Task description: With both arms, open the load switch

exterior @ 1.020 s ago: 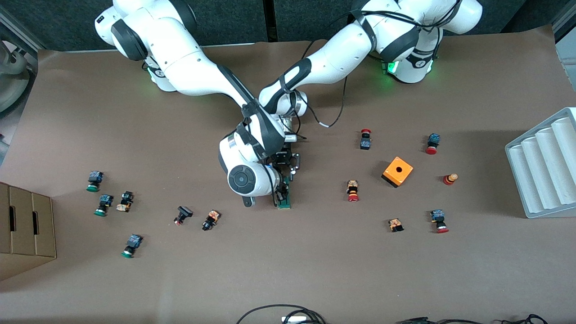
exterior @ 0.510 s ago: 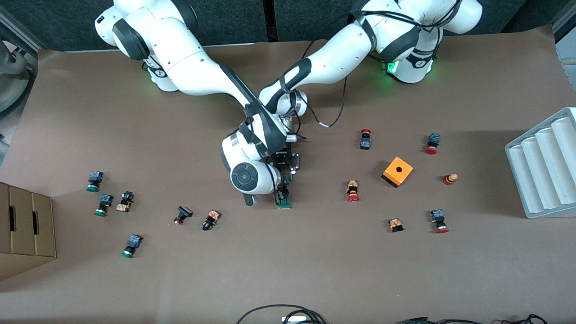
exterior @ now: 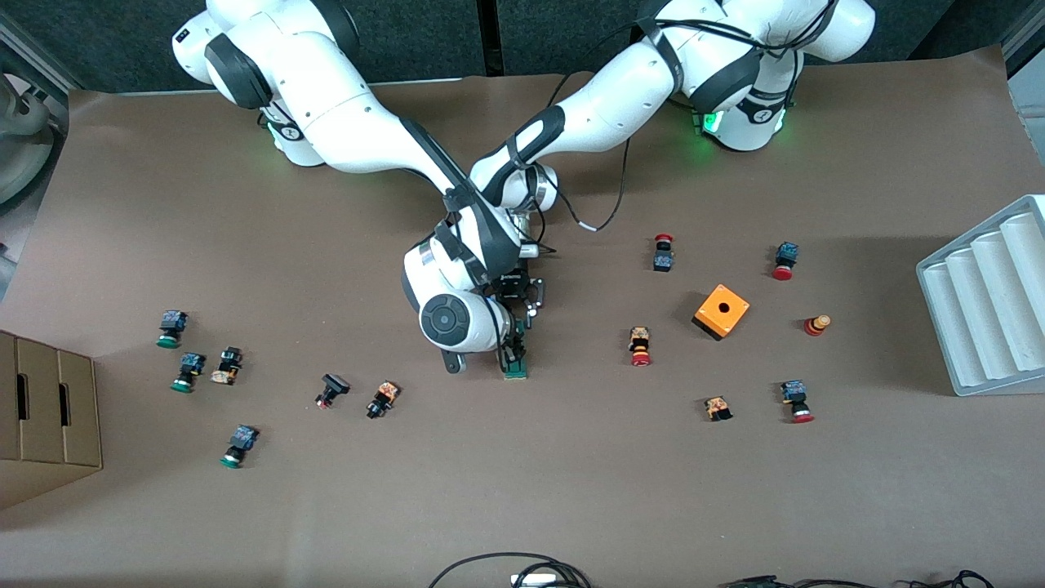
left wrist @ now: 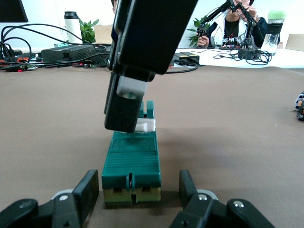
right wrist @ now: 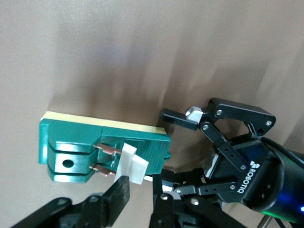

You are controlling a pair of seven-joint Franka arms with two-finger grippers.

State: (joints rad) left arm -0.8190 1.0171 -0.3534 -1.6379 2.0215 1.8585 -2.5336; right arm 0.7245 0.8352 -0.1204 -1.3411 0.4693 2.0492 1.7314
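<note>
The load switch is a dark-green bar lying mid-table, also seen as the load switch and the load switch. Its white block is tilted up off the green body, and copper blades show beneath it. My right gripper comes down from above and is shut on the white block. My left gripper rests low at the switch's end toward the robots' bases. Its fingers stand on either side of that end with small gaps, open.
An orange cube with a hole and several red-capped push buttons lie toward the left arm's end, beside a grey ridged tray. Green-capped buttons and a cardboard box are at the right arm's end. Cables lie at the near edge.
The right arm's wrist has shifted slightly toward the robots' bases. The switch and the left gripper have stayed where they were.
</note>
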